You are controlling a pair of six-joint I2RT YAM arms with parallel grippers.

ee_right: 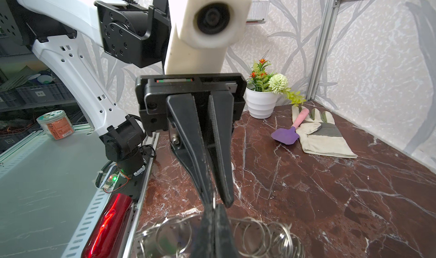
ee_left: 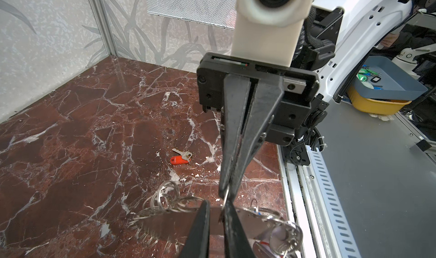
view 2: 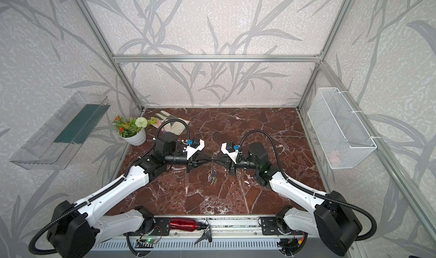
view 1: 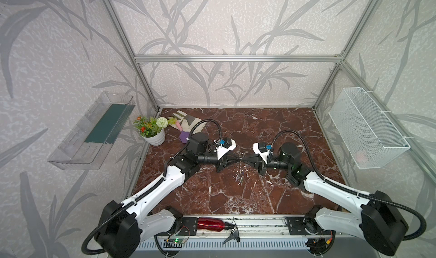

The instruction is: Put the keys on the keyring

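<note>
Pinching a keyring (ee_left: 169,221) ring, right jaws clenched; left jaws narrowly parted; jar (ee_right: 55,125) labelled "CARROT".

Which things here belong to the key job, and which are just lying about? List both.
Job: keyring, held in the air; keys hanging from it; loose key with red tag.
Lying about: flower pot, glove, purple trowel, red bottle, wire basket, clear shelf.
</note>
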